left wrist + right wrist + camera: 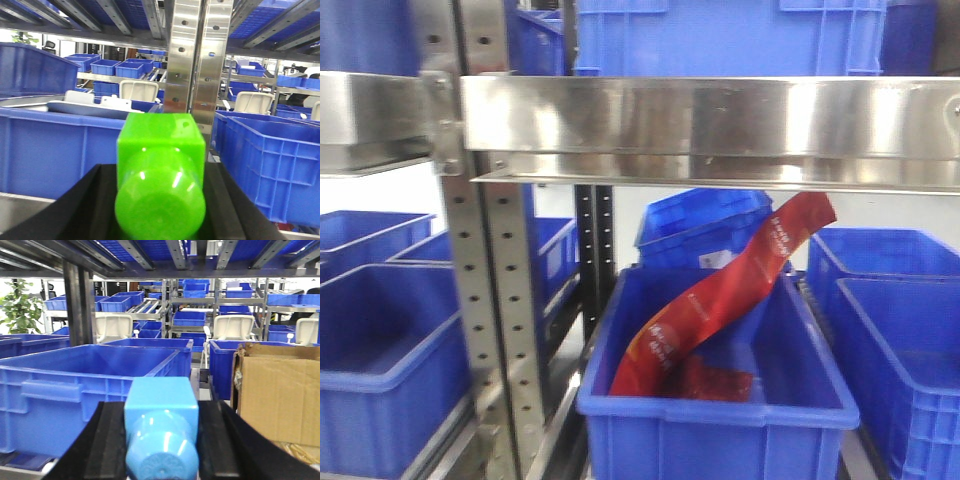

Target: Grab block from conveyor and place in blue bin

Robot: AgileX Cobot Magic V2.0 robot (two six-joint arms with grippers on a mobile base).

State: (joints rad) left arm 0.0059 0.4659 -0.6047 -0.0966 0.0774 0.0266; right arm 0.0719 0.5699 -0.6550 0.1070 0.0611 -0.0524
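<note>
Left wrist view: the gripper's own green tip [160, 145], glossy moulded plastic, with a square-edged body and a rounded, dome-like end toward the camera; highlights on the dome, a small dark dot on the top face. It is part of the left gripper [161, 167] itself, which holds nothing. Arm held level, pointing at a perforated steel upright [197, 75]; smooth-walled blue bin [50, 150] far left, ribbed blue bin [270, 165] far right.

Right wrist view: the gripper's own light blue tip [161, 390], same shape, its round end finely stippled; right gripper [161, 407] holding nothing. Level pose, facing an open blue bin [75, 385] left of centre; corrugated cardboard box [280, 395] at right.

Front view: brushed steel rail [720, 120] across the top. The centre blue bin [720, 420] holds a long red foil packet [720, 300], bent, rising from near left to far right past the far rim; pale print on it, too blurred to read.
</note>
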